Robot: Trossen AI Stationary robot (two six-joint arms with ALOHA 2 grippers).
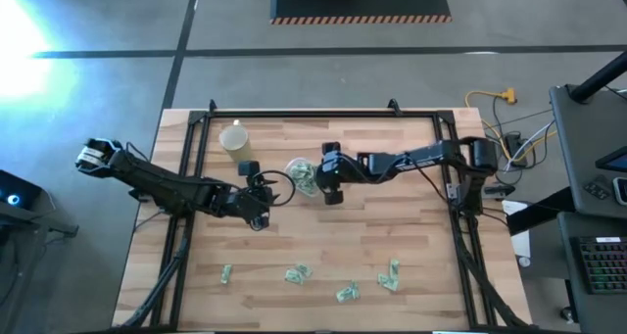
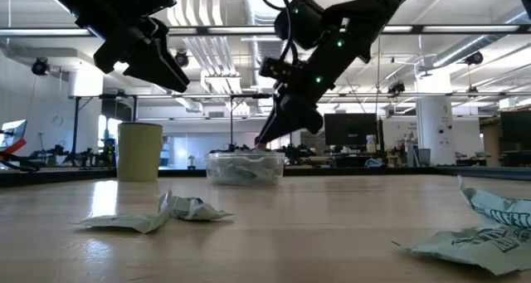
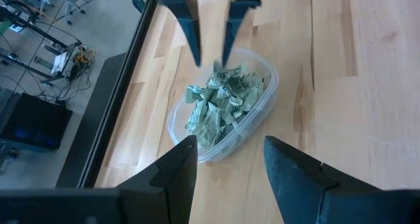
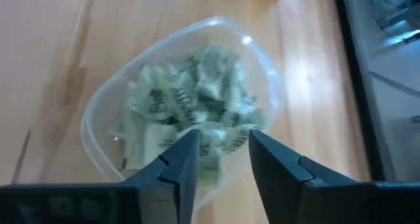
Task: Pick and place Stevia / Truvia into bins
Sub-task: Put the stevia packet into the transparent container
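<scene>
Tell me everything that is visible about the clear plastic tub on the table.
The clear tub is a small see-through plastic container with a roundish rim. It stands upright on the wooden table, near the pale yellow cup. Many crumpled green-and-white sachets fill it. The right gripper hangs open just above it, holding nothing; the left gripper is open beside it. Neither visibly touches the tub.

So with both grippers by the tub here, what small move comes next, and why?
Probably the right gripper lifts away from the clear tub: it hangs open and empty just above the sachets heaped inside, while loose sachets remain along the table's near edge. The left gripper waits beside, open.
</scene>
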